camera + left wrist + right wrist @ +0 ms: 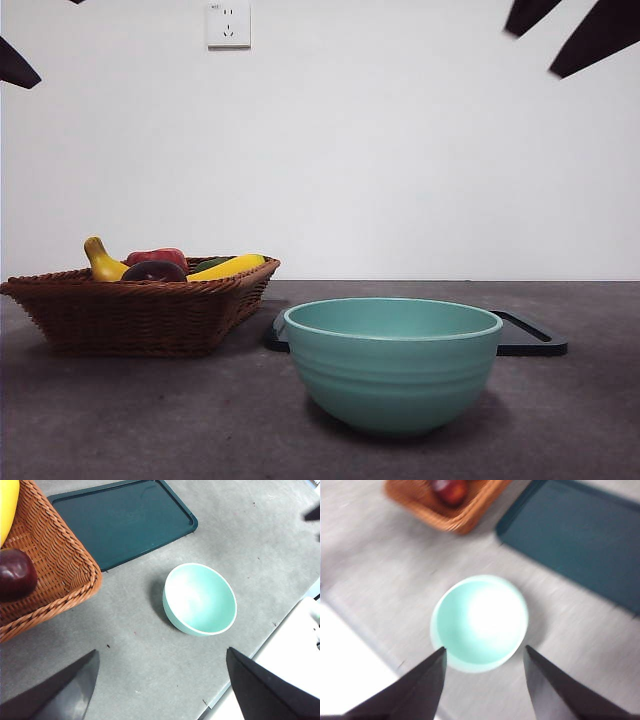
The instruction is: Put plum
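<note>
Right hand [484,652] above bowl [479,623], empty.

Only the jaws of the robot show. The left gripper [162,687] has two black jaws, each a flat wedge that is broad at the base and narrows to a pointed tip; their faces are smooth and matte, with a faint grey sheen on the inner side of one. The right gripper [485,652] has the same pair of black, tapering blades, here softened by blur, with plain surfaces and straight edges. In the front view the robot appears only as black angular tips at the top corners, flat dark shapes. No cables, screws or markings can be made out on any of these parts.
</note>
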`<action>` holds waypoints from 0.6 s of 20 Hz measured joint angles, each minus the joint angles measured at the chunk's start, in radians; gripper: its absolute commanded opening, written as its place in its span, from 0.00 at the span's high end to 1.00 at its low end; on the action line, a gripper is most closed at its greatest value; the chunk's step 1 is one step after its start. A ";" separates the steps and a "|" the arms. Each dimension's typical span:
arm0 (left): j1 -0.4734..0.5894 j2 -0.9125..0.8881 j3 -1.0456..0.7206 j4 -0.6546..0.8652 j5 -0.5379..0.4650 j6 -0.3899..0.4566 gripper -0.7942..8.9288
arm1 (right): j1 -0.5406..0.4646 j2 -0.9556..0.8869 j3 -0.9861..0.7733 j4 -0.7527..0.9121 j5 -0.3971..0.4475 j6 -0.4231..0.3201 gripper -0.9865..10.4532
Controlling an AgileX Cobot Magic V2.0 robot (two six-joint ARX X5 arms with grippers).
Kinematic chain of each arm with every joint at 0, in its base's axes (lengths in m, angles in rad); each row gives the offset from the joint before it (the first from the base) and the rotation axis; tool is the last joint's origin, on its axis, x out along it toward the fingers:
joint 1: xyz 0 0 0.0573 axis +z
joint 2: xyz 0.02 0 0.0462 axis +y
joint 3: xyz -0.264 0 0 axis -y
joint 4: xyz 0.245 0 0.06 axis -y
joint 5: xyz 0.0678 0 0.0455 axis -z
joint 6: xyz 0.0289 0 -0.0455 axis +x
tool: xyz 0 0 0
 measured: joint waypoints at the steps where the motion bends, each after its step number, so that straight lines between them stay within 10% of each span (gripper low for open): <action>1: 0.000 0.000 0.000 0.000 0.000 0.000 0.50 | 0.000 -0.015 0.000 -0.029 -0.019 0.000 0.70; 12: 0.000 0.000 0.000 0.000 0.000 0.000 0.50 | 0.000 -0.052 0.000 -0.098 -0.038 0.000 0.70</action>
